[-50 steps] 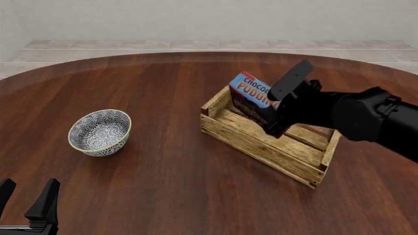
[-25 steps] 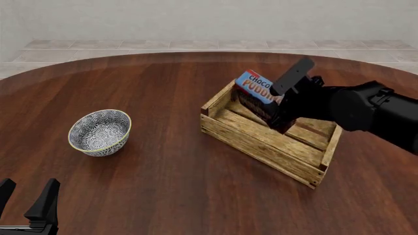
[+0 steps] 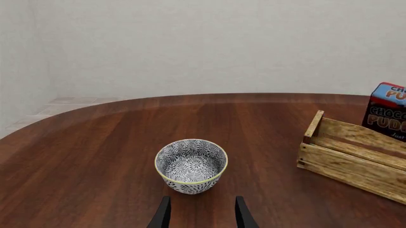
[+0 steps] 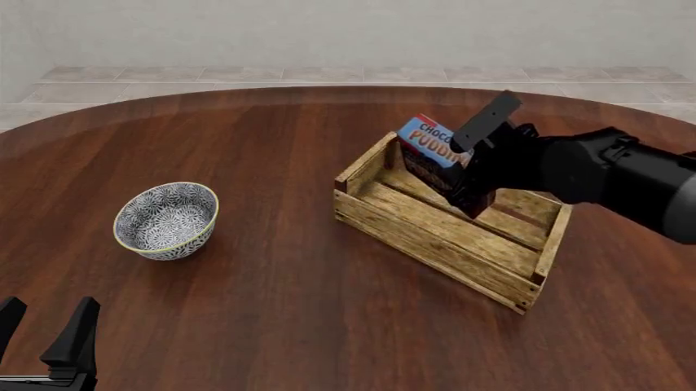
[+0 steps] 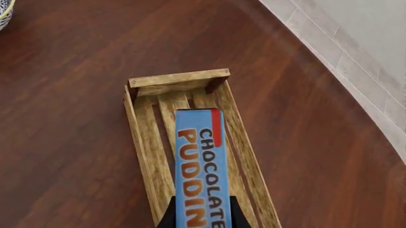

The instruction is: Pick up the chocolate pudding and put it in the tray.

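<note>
The chocolate pudding (image 4: 426,145) is a light-blue-topped carton with red lettering, tilted, its lower end down between the walls of the tray (image 4: 425,237), a light wooden slat crate right of centre. My right gripper (image 4: 469,168) is shut on the carton from the right. In the right wrist view the carton (image 5: 201,161) lies lengthwise over the tray's slats (image 5: 148,142), clamped at its near end by the gripper (image 5: 201,213). My left gripper (image 4: 49,316) is open and empty at the near left edge. The left wrist view shows its gripper (image 3: 203,200), the tray (image 3: 347,161) and the carton (image 3: 387,111).
A round blue-white patterned bowl (image 4: 168,218) stands on the left of the dark wooden table (image 4: 272,309); it also shows just ahead of the left gripper in the left wrist view (image 3: 191,165). A tiled floor strip and wall lie beyond the table's far edge.
My right gripper has carried the carton a little farther back and right over the tray, and the carton stands slightly higher in view. The left arm and bowl have not moved.
</note>
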